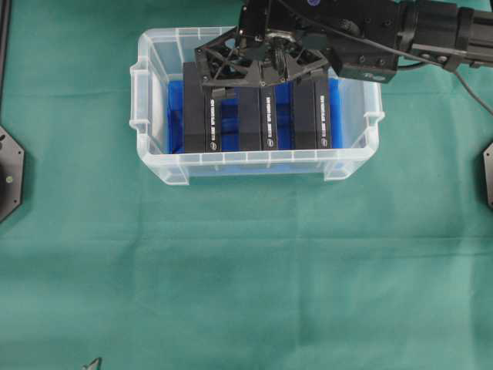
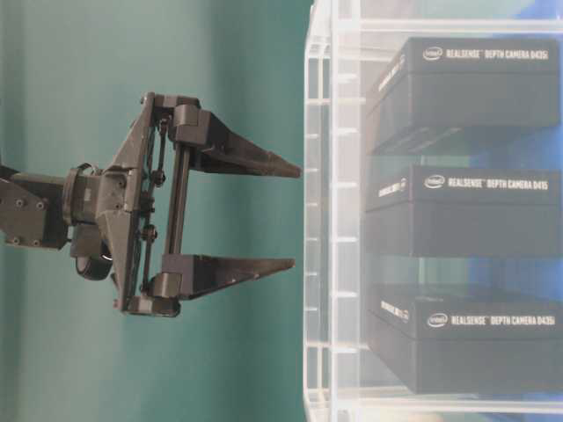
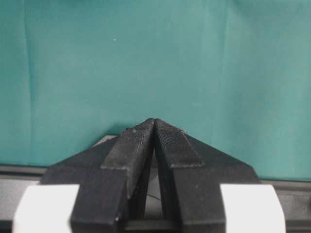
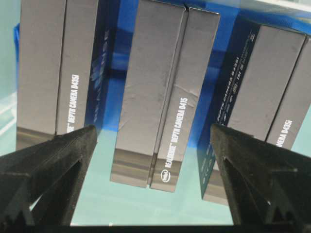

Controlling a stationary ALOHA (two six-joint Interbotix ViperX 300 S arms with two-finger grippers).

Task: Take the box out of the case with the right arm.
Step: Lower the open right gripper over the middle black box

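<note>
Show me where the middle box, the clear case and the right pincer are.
middle box [image 1: 266,116]: overhead view, on its top face with the white lettering.
clear case [image 1: 254,164]: overhead view, on the near long wall.
right pincer [image 4: 153,141]: right wrist view, midway between its open fingertips, over the middle box.

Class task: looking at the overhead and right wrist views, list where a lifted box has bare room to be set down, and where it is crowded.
Free: the green cloth in front of the case and to its left.
Crowded: inside the case, three black boxes stand with narrow blue gaps between them; the open right gripper straddles the middle box.
</note>
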